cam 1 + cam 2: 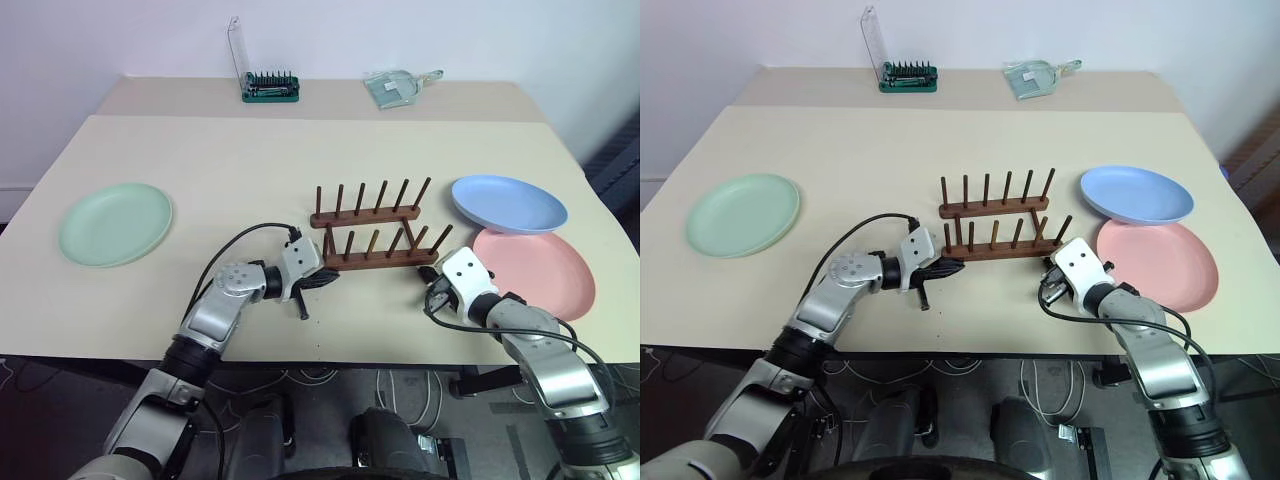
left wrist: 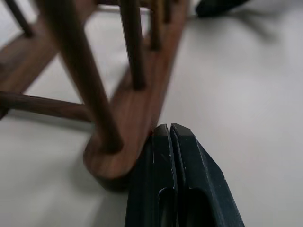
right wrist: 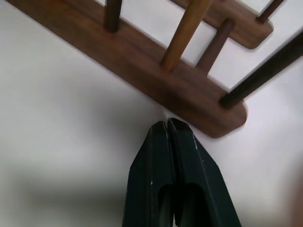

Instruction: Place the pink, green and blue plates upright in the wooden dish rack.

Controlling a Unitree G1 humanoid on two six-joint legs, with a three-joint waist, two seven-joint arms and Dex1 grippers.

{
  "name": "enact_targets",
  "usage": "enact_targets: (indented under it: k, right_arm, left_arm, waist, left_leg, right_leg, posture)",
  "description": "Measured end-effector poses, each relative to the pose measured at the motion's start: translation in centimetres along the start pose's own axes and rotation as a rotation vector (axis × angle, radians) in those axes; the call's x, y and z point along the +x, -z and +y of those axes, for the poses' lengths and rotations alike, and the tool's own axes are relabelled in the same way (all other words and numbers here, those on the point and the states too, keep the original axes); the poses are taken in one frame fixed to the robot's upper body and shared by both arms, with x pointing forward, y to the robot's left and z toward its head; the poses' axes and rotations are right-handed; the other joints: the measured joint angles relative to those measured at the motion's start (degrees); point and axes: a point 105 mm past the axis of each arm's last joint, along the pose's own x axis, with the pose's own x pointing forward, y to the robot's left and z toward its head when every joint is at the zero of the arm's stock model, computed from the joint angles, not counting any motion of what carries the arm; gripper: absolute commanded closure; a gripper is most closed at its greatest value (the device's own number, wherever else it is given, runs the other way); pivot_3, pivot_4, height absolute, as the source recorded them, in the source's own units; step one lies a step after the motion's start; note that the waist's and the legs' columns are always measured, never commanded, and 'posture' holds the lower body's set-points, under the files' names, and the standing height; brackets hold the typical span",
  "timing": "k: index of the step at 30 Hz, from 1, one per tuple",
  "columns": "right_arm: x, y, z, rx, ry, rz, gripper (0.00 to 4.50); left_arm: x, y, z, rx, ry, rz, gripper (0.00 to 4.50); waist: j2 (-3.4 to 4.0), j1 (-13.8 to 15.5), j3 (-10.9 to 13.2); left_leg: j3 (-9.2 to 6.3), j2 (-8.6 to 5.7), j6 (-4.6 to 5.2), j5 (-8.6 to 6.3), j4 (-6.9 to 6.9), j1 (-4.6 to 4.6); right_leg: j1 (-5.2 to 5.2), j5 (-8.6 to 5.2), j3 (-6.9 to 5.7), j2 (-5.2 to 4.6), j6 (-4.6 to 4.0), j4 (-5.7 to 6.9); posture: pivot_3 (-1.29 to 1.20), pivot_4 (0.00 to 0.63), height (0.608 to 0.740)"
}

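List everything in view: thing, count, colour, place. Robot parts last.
green plate: 1, mint green, flat on table, robot's left
blue plate: 1, light blue, right of rack, overlapping pink plate's far edge
pink plate: 1, salmon pink, near right
wooden dish rack: 1, dark brown, table centre, holding no plates
bit holder: 1, green, far edge
clear packet: 1, transparent, far edge
table: 1, beige
left gripper: shut, at rack's left end
right gripper: shut, at rack's right end
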Motion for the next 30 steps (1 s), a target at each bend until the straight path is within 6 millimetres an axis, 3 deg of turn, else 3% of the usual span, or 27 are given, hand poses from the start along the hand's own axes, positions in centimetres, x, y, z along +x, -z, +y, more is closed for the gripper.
enact_targets:
  k: [8, 14, 25, 28, 30]
  right_arm:
    - [1.9, -0.4, -1.1, -0.013, 0.059, -0.019, 4.5]
    - [3.2, -0.9, -1.3, -0.019, 0.075, -0.041, 4.5]
    - [2.7, -0.9, -1.2, -0.058, 0.061, -0.054, 4.5]
    - [0.3, -1.0, -0.9, -0.039, -0.015, -0.059, 3.72]
    - [-1.8, -1.9, -1.3, -0.005, -0.051, -0.081, 2.75]
  left_arm:
    - [0.4, 0.1, 0.9, -0.009, -0.091, -0.009, 4.45]
    - [0.5, 0.2, 2.7, -0.01, -0.17, 0.0, 4.45]
    - [-0.2, 0.4, 3.1, -0.027, -0.191, -0.019, 4.45]
    - [-1.6, 0.6, 2.2, -0.093, -0.125, -0.055, 4.5]
    - [-2.5, 0.7, 1.4, -0.137, -0.071, -0.077, 4.5]
  waist:
    - [0.0, -0.15, -0.01]
    - [0.0, -0.36, -0.02]
    - [0.01, -0.27, -0.02]
    - [0.06, -0.12, 0.02]
    - [0.07, 0.0, 0.05]
  left_leg:
    - [0.01, 0.02, -0.02, 0.01, 0.01, 0.04]
    - [0.01, 0.03, -0.05, 0.03, 0.01, 0.08]
    - [0.05, 0.03, -0.19, 0.11, -0.05, 0.04]
    - [0.06, 0.02, -0.38, 0.22, -0.17, -0.06]
    - [0.06, 0.03, -0.38, 0.23, -0.22, -0.07]
  right_leg:
    - [0.03, 0.0, 0.0, 0.04, 0.0, 0.03]
    - [0.05, 0.01, 0.01, 0.06, 0.0, 0.06]
    - [-0.01, 0.0, 0.01, 0.04, 0.0, 0.03]
    - [-0.11, 0.0, 0.02, 0.02, 0.0, -0.08]
    - [-0.11, 0.0, 0.02, 0.01, 0.0, -0.12]
  posture:
    - [0.0, 0.15, 0.732]
    - [0.0, 0.15, 0.732]
    - [0.0, 0.15, 0.732]
    - [0.0, 0.15, 0.732]
    - [0.0, 0.15, 0.732]
